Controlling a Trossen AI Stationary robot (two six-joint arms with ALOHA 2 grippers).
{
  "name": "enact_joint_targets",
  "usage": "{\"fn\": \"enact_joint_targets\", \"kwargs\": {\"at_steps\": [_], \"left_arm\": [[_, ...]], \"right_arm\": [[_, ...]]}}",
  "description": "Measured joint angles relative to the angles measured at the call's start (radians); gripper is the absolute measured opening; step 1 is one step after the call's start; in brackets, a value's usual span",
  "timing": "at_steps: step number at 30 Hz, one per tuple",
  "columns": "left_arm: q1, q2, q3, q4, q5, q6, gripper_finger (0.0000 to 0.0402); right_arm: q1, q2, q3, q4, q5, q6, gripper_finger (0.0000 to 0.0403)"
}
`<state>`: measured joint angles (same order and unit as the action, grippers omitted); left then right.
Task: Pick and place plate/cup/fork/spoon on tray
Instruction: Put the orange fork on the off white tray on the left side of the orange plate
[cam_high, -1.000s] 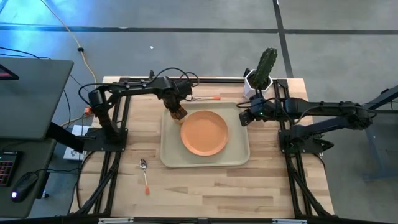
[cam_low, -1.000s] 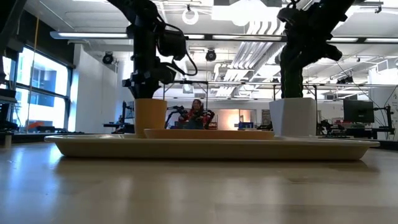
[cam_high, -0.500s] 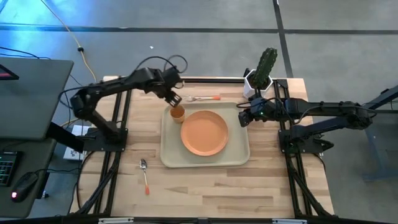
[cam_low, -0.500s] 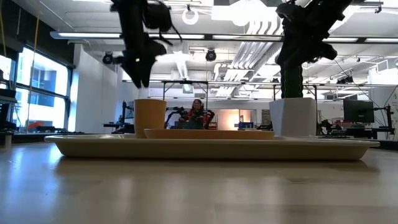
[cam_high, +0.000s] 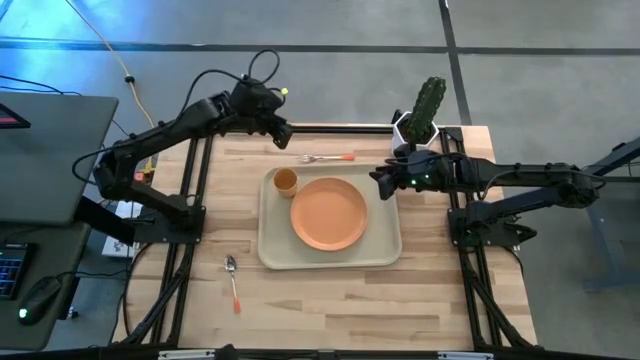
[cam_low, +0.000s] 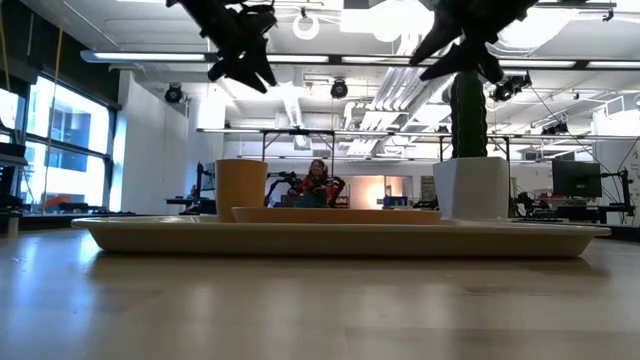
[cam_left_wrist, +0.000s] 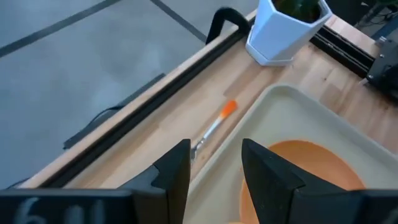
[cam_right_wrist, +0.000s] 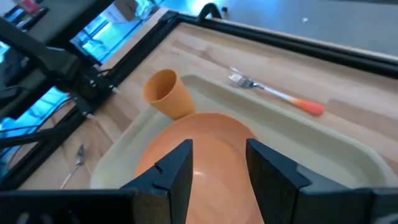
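**A:** ok so where are the grippers at? The left gripper (cam_high: 281, 134) is up over the table's (cam_high: 330, 290) far edge, toward its far left corner, fingers apart with nothing between them. You can see the gap clearly in its wrist view, with the fork (cam_left_wrist: 212, 129) past the fingers.

**B:** yep, and in the low view it's (cam_low: 243, 62) hanging high above the cup (cam_low: 241, 186), not touching anything. What about the right gripper (cam_high: 381, 184)?

**A:** That one hovers over the tray's (cam_high: 272, 255) right rim, near its far right corner. Fingers spread, empty. Its wrist view looks down on the plate (cam_right_wrist: 205, 152) with the cup (cam_right_wrist: 166, 94) beyond it.

**B:** so what's on the tray then?

**A:** The plate (cam_high: 329, 213) sits about in the middle of the tray, and the cup (cam_high: 285, 182) stands upright in the tray's far left corner, just beside the plate. Can't tell if they actually touch.

**B:** and the cutlery?

**A:** Both off the tray. The fork (cam_high: 328, 158) lies on the wood between the tray's far rim and the table's far edge, handle pointing right. The spoon (cam_high: 233, 281) is near the table's front edge, off the tray's near left corner, bowl end pointing away from the front.

**B:** there's also a cactus pot (cam_high: 414, 133) at the table's far right corner, just behind the right arm.
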<state>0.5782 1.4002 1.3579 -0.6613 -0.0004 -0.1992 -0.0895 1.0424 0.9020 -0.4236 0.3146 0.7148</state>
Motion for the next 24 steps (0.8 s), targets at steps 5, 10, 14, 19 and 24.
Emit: {"fn": "enact_joint_targets", "kwargs": {"at_steps": [5, 10, 14, 19, 24], "left_arm": [[0.006, 0.0, 0.0, 0.041, -0.005, 0.063, 0.0115], [0.057, -0.032, 0.001, 0.088, 0.018, 0.113, 0.0111], [0.112, -0.049, 0.0, 0.097, 0.089, 0.131, 0.0111], [0.111, -0.047, -0.042, 0.097, 0.169, 0.12, 0.0111], [0.06, -0.046, -0.114, 0.099, 0.174, 0.059, 0.0111]], "right_arm": [[0.0, 0.03, 0.0, 0.015, 0.019, -0.007, 0.014], [-0.01, 0.119, 0.0, 0.09, -0.014, -0.062, 0.014], [-0.055, 0.215, 0.0, 0.165, -0.065, -0.07, 0.014], [-0.121, 0.341, 0.0, 0.254, -0.128, -0.122, 0.014], [-0.196, 0.48, 0.098, 0.173, -0.19, -0.206, 0.014]]}}
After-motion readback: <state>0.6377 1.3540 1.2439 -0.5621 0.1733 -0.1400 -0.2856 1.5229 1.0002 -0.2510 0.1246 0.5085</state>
